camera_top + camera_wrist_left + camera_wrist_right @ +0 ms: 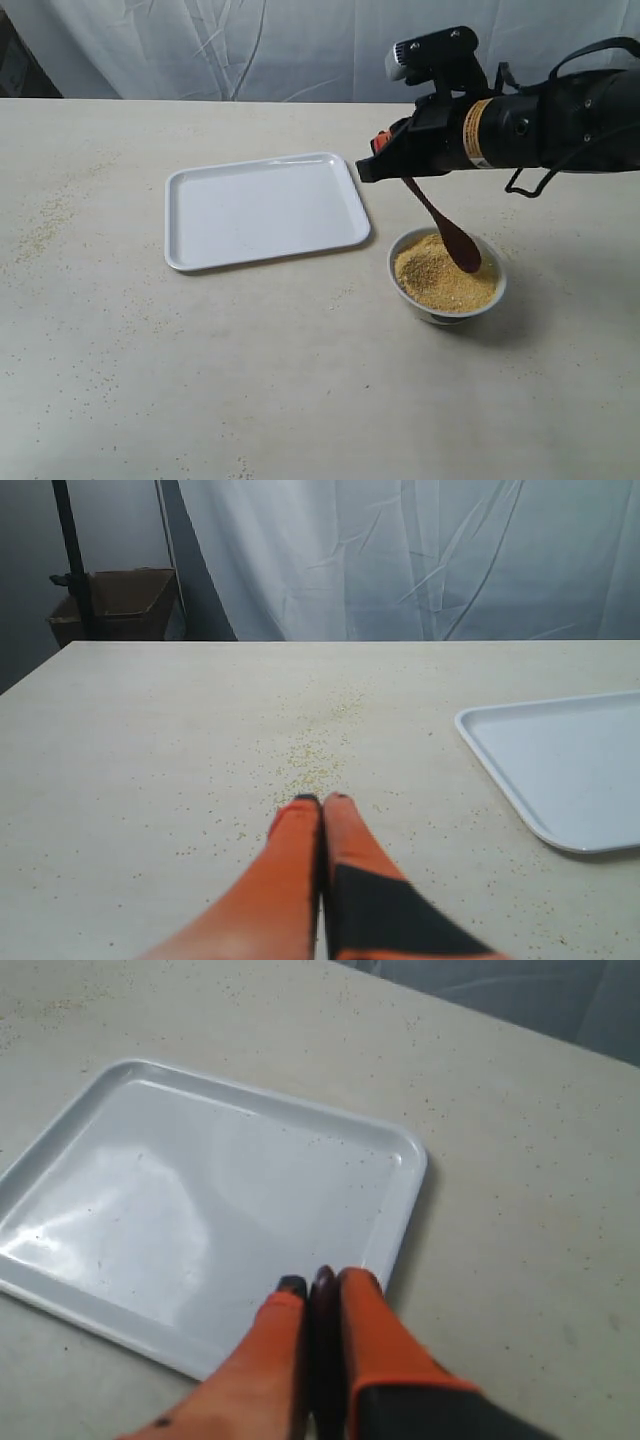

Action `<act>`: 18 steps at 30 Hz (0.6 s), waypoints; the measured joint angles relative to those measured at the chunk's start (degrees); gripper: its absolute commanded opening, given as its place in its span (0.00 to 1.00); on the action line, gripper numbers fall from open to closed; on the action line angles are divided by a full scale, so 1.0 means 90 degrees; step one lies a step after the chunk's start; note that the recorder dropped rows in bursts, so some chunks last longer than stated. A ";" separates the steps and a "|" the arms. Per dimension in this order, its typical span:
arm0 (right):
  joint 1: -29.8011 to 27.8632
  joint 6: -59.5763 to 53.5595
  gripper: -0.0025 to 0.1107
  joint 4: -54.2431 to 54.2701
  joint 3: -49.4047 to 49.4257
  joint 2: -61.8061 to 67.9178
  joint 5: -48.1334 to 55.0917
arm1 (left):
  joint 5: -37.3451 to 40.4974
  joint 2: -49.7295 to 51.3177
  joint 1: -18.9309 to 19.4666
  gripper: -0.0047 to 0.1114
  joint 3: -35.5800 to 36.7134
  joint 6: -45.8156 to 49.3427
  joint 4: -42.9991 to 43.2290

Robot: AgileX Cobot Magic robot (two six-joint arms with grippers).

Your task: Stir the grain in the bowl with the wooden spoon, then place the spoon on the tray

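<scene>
The small white bowl (pixel 447 277) holds a heap of golden grain (pixel 440 276) and stands right of the white tray (pixel 262 209). The dark wooden spoon (pixel 447 228) slants down with its oval end over the grain. My right gripper (pixel 385 155) is shut on the spoon's handle top (pixel 322 1290), above the tray's near corner (pixel 400 1160). My left gripper (pixel 321 802) is shut with nothing in it, well above the table, left of the tray (pixel 560 770). The exterior view does not show the left arm.
Loose grains (pixel 320 760) are scattered over the beige table (pixel 300 380), thickest at the left. A white curtain (pixel 250 45) hangs behind the table. A brown box (pixel 115 600) and a black stand pole (pixel 68 550) are beyond the far corner.
</scene>
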 measured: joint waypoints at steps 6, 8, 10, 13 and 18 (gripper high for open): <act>0.0000 0.1575 0.01 0.0155 -0.0925 0.0076 -0.0196 | 0.0000 0.0000 0.0000 0.04 0.0000 0.0000 0.0000; 0.0000 0.2869 0.01 -0.0480 -0.1800 0.0266 -0.0743 | 0.0000 0.0000 0.0000 0.04 0.0000 0.0000 0.0000; 0.0000 0.4706 0.01 -0.1741 -0.2840 0.0731 -0.1689 | 0.0000 0.0000 0.0000 0.04 0.0000 0.0000 0.0000; 0.0013 0.5549 0.01 -0.2351 -0.4432 0.2011 -0.3831 | 0.0000 0.0000 0.0000 0.04 0.0000 0.0000 0.0000; 0.0039 0.5549 0.01 -0.2440 -0.5651 0.3689 -0.4209 | 0.0000 0.0000 0.0000 0.04 0.0000 0.0000 0.0000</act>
